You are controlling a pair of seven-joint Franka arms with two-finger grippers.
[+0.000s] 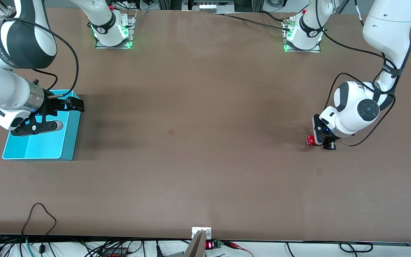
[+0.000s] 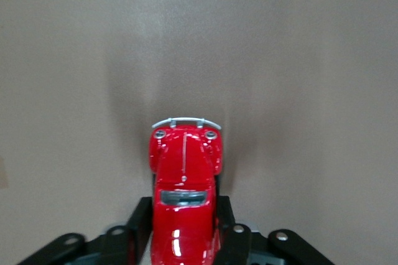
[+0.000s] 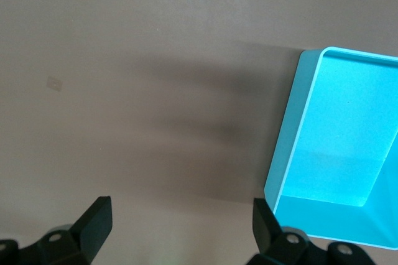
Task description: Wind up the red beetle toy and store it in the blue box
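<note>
The red beetle toy point(image 1: 310, 140) is a tiny glossy red car low on the table at the left arm's end. My left gripper point(image 1: 321, 138) is shut on it. In the left wrist view the black fingers point(image 2: 142, 216) press both flanks of the toy point(image 2: 184, 172), whose silver-bumpered end points away from the wrist. The blue box point(image 1: 41, 146), an open light-blue bin, stands at the right arm's end. My right gripper point(image 1: 62, 114) hangs open over the box's edge toward the table's middle, with nothing between its fingers point(image 3: 96, 221). The right wrist view shows a corner of the box point(image 3: 339, 153).
Both arm bases point(image 1: 112, 30) point(image 1: 303, 34) are bolted along the table's edge farthest from the front camera. Cables and a small device point(image 1: 201, 233) lie along the edge nearest it. Brown tabletop point(image 1: 198, 125) stretches between the box and the toy.
</note>
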